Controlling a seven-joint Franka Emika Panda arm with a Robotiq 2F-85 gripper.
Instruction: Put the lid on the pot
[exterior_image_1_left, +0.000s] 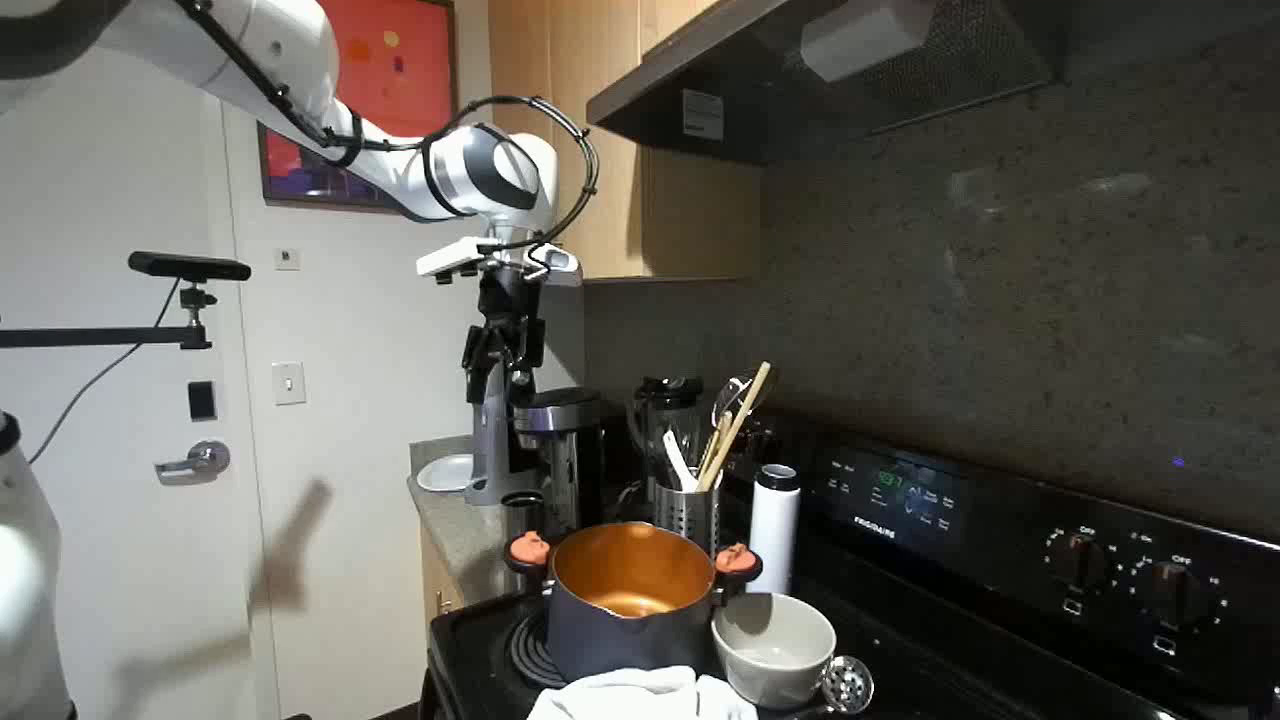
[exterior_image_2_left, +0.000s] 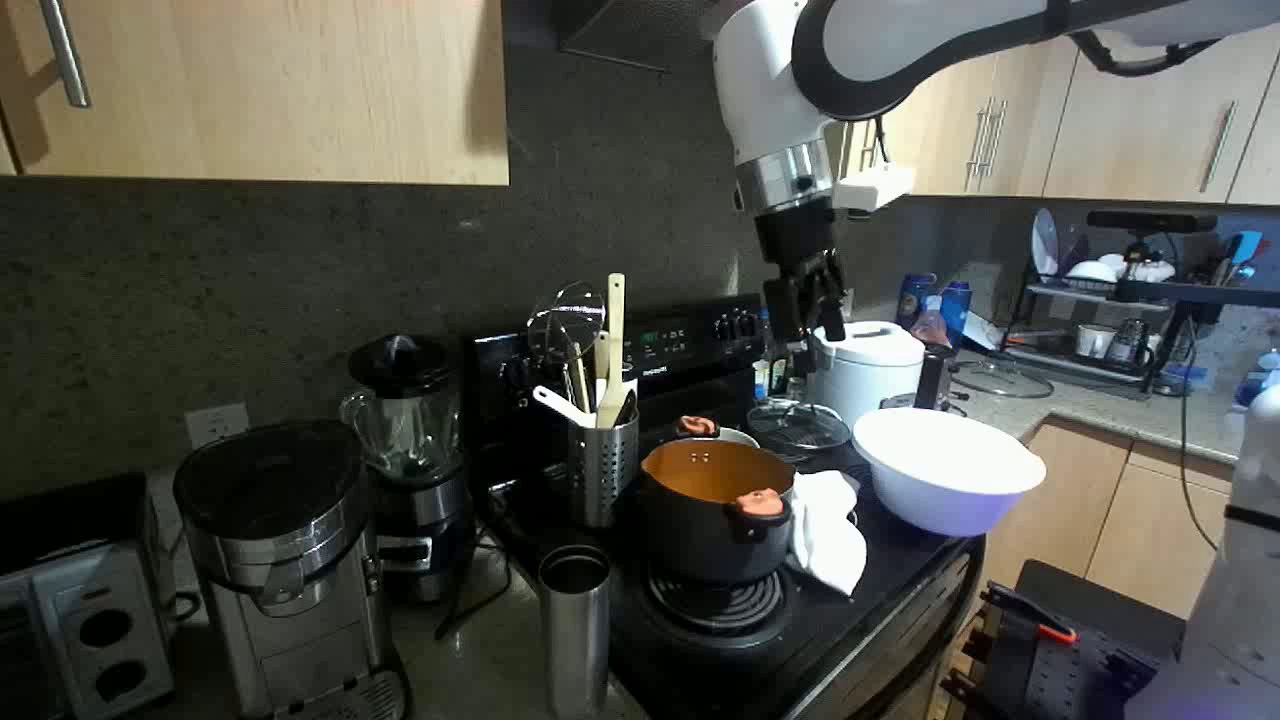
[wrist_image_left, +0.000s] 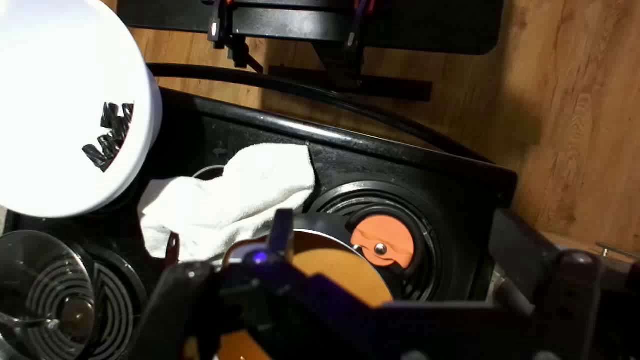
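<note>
Apart, below the end effector (exterior_image_2_left: 812, 334): lid (exterior_image_2_left: 802, 430)

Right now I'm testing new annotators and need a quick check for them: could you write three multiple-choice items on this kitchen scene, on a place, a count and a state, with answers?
1. Where does the pot stand?
A. On the floor
B. Inside the big white bowl
C. On the stove

2. How many orange-topped side handles show on it?
A. Two
B. Four
C. None

3. What state is the pot in?
A. Tipped on its side
B. Upright and uncovered
C. Covered

1. C: a coil burner shows at its base in both exterior views.
2. A: both exterior views show one on each side.
3. B: its copper-coloured inside shows, and the lid lies apart from it in the wrist view.
</note>
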